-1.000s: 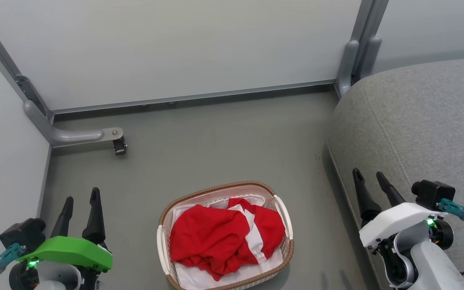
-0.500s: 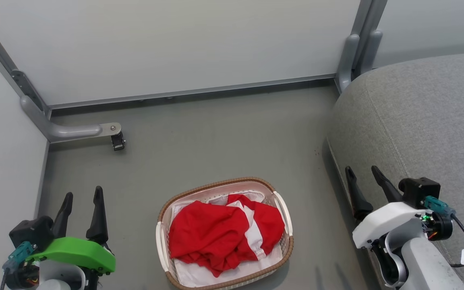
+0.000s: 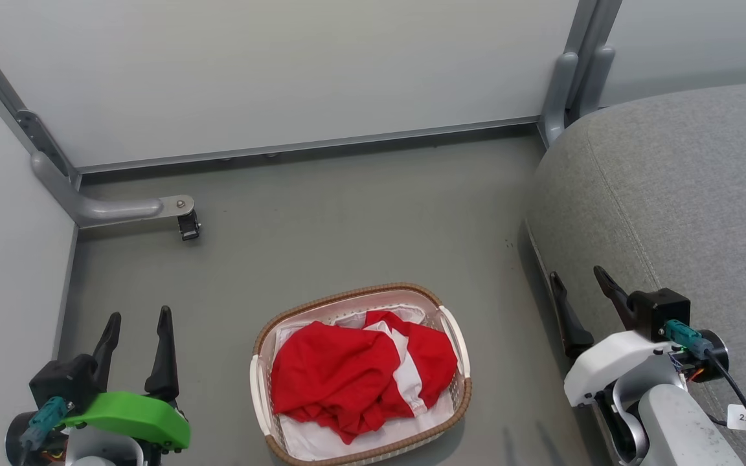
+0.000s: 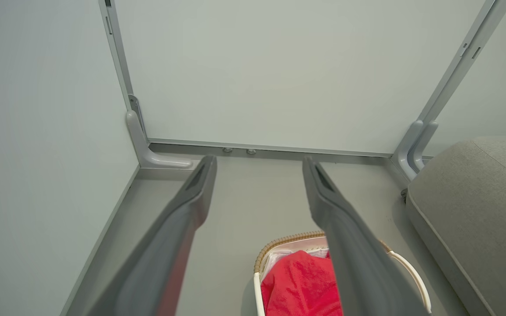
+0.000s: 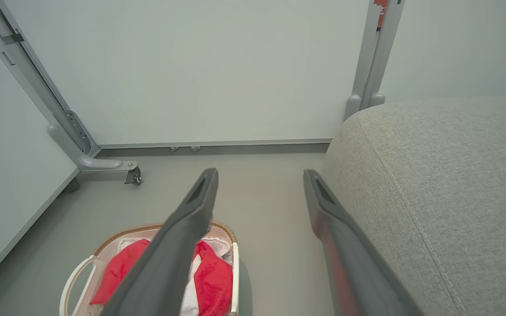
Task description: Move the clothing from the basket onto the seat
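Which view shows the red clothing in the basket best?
The head view: the clothing lies fully visible from above in the basket, white stripe included. The left wrist view cuts it off at the bottom, partly behind a finger; the right wrist view has a finger across its middle.

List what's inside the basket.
Red clothing lies heaped in the basket, over a white liner sheet that shows at the edges. Whatever lies beneath the heap is covered.
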